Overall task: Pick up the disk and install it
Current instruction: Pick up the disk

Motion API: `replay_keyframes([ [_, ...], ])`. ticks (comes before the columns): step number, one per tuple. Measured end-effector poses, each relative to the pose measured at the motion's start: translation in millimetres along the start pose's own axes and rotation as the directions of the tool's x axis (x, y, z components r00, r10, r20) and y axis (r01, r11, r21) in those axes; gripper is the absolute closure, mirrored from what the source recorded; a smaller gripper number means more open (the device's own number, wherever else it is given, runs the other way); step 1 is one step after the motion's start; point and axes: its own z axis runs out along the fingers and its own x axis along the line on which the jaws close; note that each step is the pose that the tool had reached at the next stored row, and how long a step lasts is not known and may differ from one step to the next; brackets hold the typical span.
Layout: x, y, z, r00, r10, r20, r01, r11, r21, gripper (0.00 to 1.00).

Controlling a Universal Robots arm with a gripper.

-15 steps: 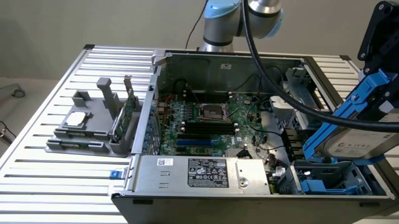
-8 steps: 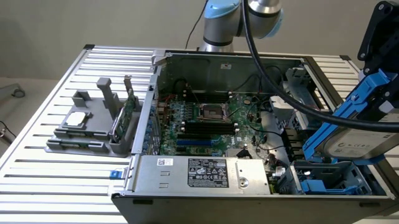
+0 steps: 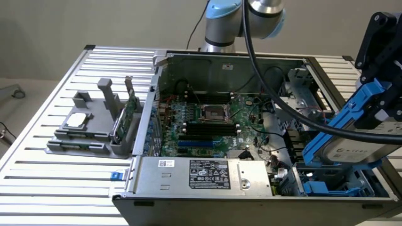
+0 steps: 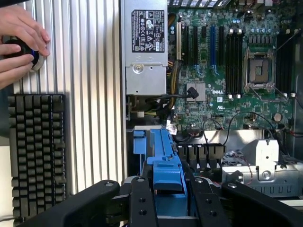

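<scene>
Between matte black fingers of the gripper [image 4: 173,191], holds the disk [image 3: 359,147] clamped: silver-grey metal slab in glossy blue plastic carrier, tilted above the blue-railed drive bay [image 3: 326,188]. Looks mid-carry, not yet seated; likely needs levelling with those rails. Beyond, green motherboard [image 4: 227,101], dense with slots, ribbed aluminium table [image 4: 94,94].
</scene>
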Motion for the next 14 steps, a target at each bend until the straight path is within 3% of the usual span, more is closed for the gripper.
replay_keyframes([
  [14,1.1,-5.5,25.2,1.0,-0.005,-0.0003,0.005,1.0,-0.0001,0.67],
])
